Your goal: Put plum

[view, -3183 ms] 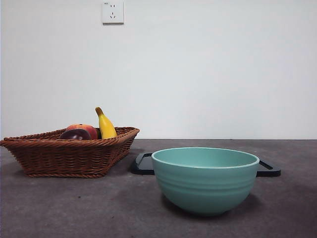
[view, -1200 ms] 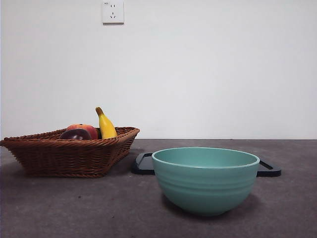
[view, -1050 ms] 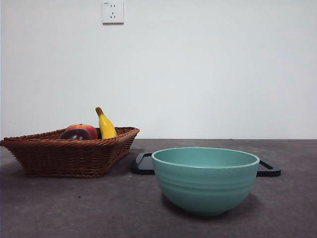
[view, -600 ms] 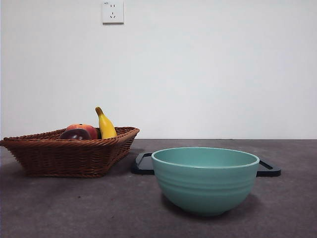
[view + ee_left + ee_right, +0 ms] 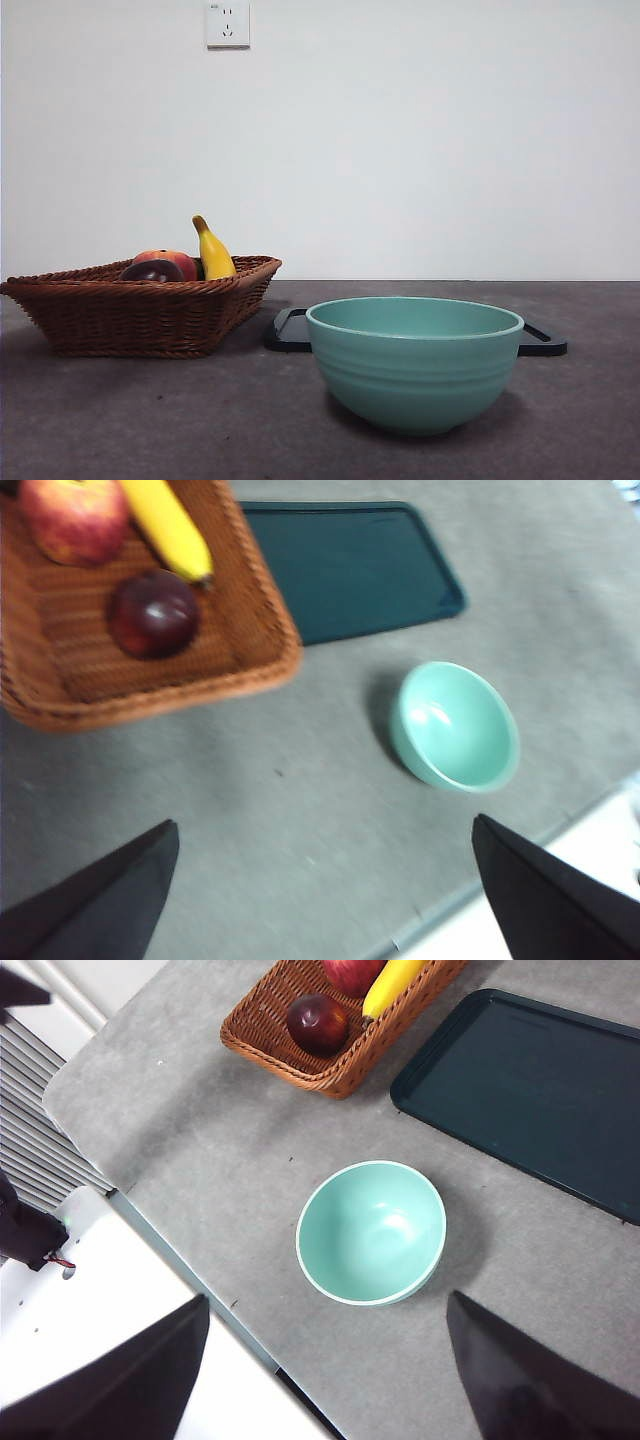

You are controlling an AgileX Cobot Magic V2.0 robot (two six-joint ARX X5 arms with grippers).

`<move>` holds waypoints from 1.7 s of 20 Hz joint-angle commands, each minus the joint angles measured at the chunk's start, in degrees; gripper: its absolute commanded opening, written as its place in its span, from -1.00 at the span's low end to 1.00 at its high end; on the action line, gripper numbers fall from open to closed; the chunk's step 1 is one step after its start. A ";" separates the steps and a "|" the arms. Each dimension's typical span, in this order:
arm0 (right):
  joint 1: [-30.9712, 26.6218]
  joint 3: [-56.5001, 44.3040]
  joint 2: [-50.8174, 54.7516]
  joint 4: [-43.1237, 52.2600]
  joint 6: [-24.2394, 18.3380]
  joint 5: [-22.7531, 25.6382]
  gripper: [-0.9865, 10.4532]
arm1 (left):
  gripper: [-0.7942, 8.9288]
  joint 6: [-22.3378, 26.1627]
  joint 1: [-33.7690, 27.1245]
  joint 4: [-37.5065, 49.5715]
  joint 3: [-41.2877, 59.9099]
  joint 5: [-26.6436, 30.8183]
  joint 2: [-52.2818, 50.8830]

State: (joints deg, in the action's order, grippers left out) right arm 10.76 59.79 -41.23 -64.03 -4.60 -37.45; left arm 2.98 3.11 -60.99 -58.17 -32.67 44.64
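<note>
In the front view we see the plum (image 5: pixel 152 271) lying in the wicker basket (image 5: pixel 140 315) at the left, just in front of the red-orange fruit (image 5: pixel 172 260) and beside the banana (image 5: pixel 212 250); the green bowl (image 5: pixel 415 360) stands near us to the right, with the dark tray (image 5: pixel 290 330) behind it, and no arm enters the picture. The only marking here is a wall socket (image 5: pixel 227 23), on which we can read no writing. From the left wrist view we look down from high above the table on the plum, untouched in the basket, with our left gripper (image 5: pixel 320 890) spread wide and holding nothing. In the right wrist view our right gripper (image 5: pixel 330 1360) likewise hangs high above the bowl, its jaws parted and empty. We judge the task not yet begun: the reach comes first, and the next move probably calls for the left arm, which looks nearer, to descend over the basket and close on the plum without knocking its neighbours. No brand or label is legible anywhere.
</note>
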 commanded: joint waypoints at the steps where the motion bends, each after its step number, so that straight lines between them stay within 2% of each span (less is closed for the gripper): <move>1: 0.15 1.09 -0.26 0.55 0.13 -0.04 -0.16 | 0.13 -1.75 1.07 3.72 -1.36 1.01 3.19; 5: 0.15 1.09 -0.26 0.57 0.13 -0.04 -0.16 | 0.13 -2.82 4.22 10.47 -1.36 5.44 10.23; 13: 0.15 1.09 -0.26 0.57 1.05 -0.04 -0.16 | 0.12 -3.34 9.97 25.77 -1.36 18.36 25.59; 17: 0.15 1.07 -0.28 0.57 1.40 -0.04 -0.16 | 0.12 -3.32 11.56 32.59 -1.36 20.13 32.30; 25: 0.15 1.09 -0.28 0.55 2.08 -0.02 -0.16 | 0.12 -3.17 13.68 40.74 -1.36 24.22 43.54; 34: 0.15 1.07 -0.37 1.01 2.49 0.04 -0.16 | 0.12 -3.02 13.90 44.54 -1.36 24.24 50.27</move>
State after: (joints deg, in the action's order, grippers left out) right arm 10.76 59.79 -41.23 -63.64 -2.55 -37.41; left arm 0.05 16.75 -16.86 -58.24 -8.71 93.67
